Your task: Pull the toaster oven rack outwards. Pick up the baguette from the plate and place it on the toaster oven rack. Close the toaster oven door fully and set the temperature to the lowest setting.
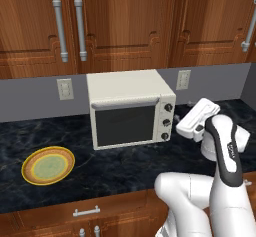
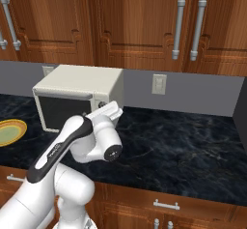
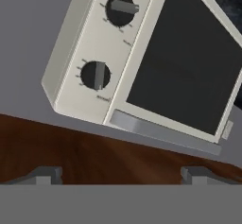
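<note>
From the left base view, the toaster oven (image 1: 131, 108) sat on the dark counter (image 1: 125, 166) against the wall, its toaster oven door (image 1: 125, 125) shut and facing out into the room, long side running left to right. The plate (image 1: 48, 165) lay well to its left, bare, no baguette on it. The gripper (image 1: 197, 118) hovered just right of the three knobs (image 1: 166, 122).

From the right base view, the hand sat close off the oven's knob side, plate (image 2: 9, 132) at the far left edge.

In the hand view, the fingertips (image 3: 45, 175) stood spread wide, holding nothing, two knobs (image 3: 96, 74) and the door's bar handle (image 3: 163, 133) ahead. The risk I saw: the hand was rolled and off to the side, so a reach could glance off a knob or turn the wrong one.
</note>
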Available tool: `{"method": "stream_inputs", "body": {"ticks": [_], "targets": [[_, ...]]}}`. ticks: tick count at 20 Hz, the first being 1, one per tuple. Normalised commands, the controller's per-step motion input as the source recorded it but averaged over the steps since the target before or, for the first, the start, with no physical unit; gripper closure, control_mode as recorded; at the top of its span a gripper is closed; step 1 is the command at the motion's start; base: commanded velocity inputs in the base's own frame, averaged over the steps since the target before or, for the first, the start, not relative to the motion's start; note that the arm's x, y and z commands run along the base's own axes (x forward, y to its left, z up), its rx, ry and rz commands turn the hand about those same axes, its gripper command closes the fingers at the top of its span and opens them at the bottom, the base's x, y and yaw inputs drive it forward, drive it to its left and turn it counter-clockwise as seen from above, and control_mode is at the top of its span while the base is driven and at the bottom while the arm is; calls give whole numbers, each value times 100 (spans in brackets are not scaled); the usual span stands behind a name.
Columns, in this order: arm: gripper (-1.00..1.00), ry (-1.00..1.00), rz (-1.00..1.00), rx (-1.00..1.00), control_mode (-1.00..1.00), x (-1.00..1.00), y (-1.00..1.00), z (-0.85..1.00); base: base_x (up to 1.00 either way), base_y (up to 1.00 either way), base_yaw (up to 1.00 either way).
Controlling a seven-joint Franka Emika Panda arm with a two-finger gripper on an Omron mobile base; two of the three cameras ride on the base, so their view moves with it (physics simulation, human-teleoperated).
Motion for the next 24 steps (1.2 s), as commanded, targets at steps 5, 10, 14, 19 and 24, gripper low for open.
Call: {"method": "stream_inputs", "body": {"ticks": [5, 10, 14, 19, 24], "targets": [[-100, 0, 0, 4, -100, 15, 11, -4, 0, 0, 0], [-100, 0, -2, 1, -100, 3, 3, -12, 0, 0, 0], [-100, 0, -4, 0, -100, 0, 1, -15, 0, 0, 0], [-100, 0, -4, 0, -100, 3, 5, -22, 0, 0, 0], [-100, 0, -3, 0, -100, 11, 8, -30, 0, 0, 0]]}}
